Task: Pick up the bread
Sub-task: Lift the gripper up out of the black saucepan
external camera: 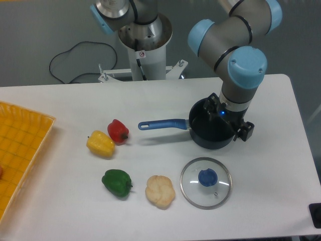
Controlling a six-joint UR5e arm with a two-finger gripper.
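Bread [160, 191], pale cream and knotted into lobes, sits on the white bench [65, 211] near the front edge. It rests alone, between a green pepper [117, 182] on one side and a glass lid [206, 182] with a blue knob on the other, close to both but touching neither. Farther back lie a yellow pepper [101, 144] and a red pepper [118, 131], side by side and apparently in contact. A dark pot [210, 131] with a blue handle stands behind the lid. The arm reaches down over this pot, and the tool [224, 122] hangs well above the pot's mouth, well apart from the bread. Its fingers are partly hidden by the wrist, but it is released. A yellow tray [20, 150] occupies the bench's far side edge.
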